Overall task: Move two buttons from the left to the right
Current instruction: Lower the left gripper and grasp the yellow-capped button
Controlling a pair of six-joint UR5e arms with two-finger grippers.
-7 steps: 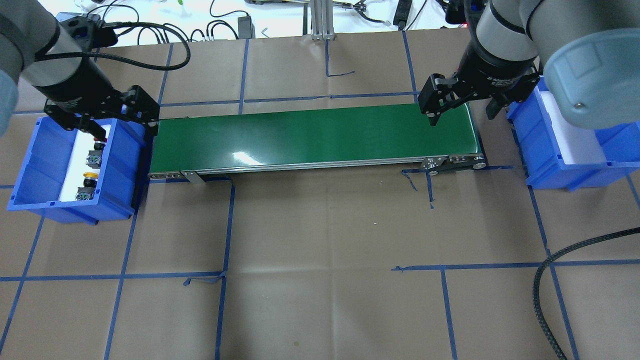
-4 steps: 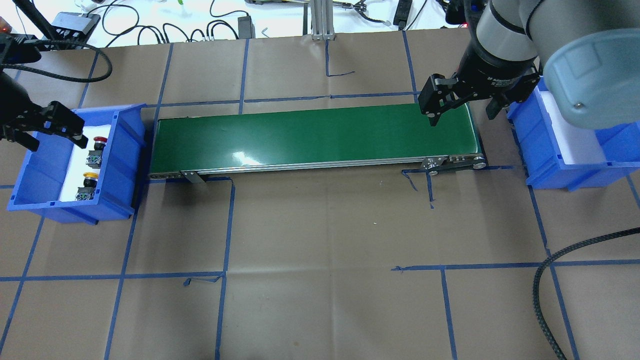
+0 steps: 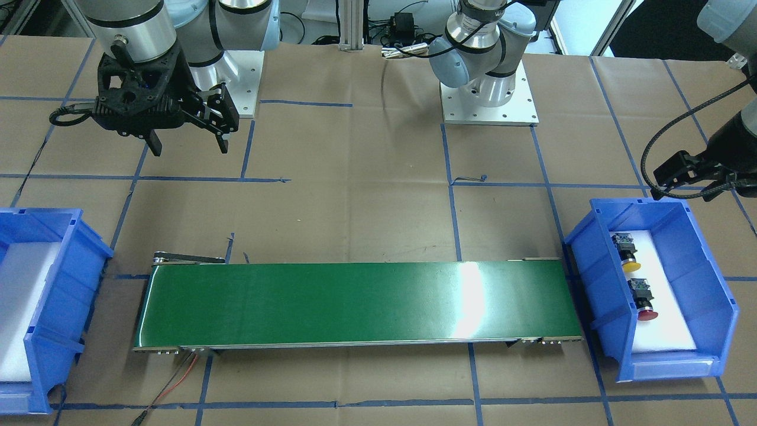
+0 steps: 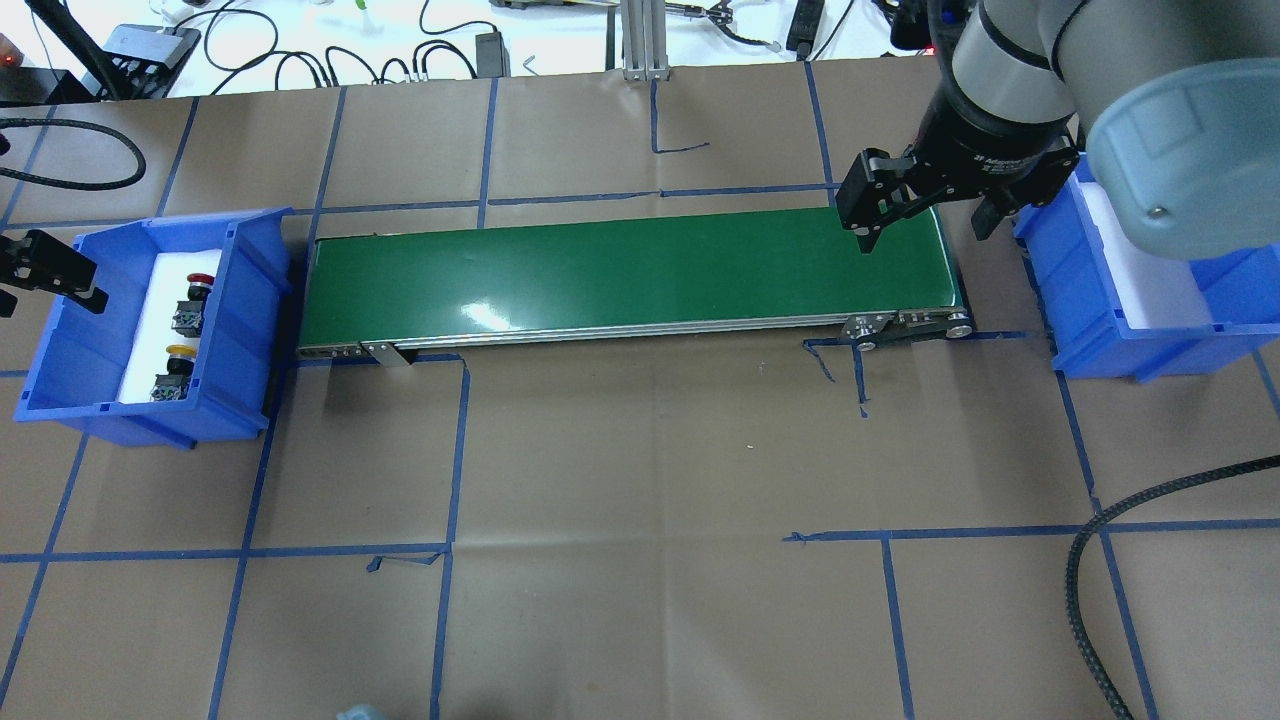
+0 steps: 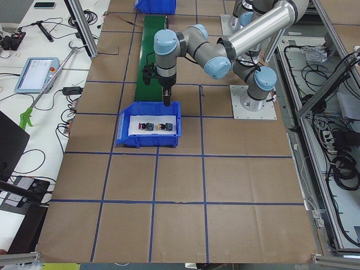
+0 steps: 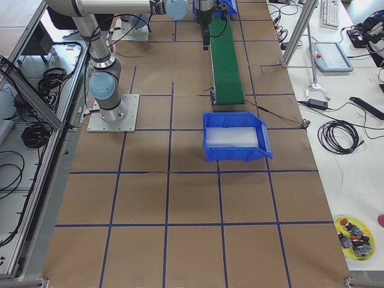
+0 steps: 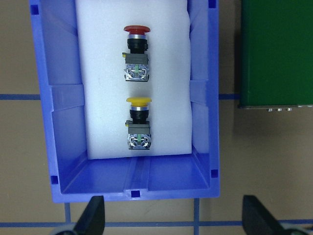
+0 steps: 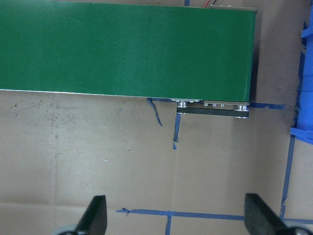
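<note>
Fingers (image 7: 95, 215) of the left end effector (image 7: 173, 223) stand wide apart and empty, just outside the blue plastic bin (image 7: 44, 98). There the red-capped push-button (image 7: 136, 54) and yellow-capped push-button (image 7: 138, 125) lie close together on white foam. The right end effector (image 4: 925, 228), also spread and empty, hangs near the green conveyor belt (image 4: 630, 270). Risk: a misjudged descent strikes the bin wall or knocks the neighbouring button.

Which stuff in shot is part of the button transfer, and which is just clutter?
Job:
- red button and yellow button, both in the left bin
- green belt
- right bin, no buttons in it
- left gripper and right gripper, both open

Clutter, all on the side benches:
- pendant
- green-handled tool
- yellow dish of parts
</note>
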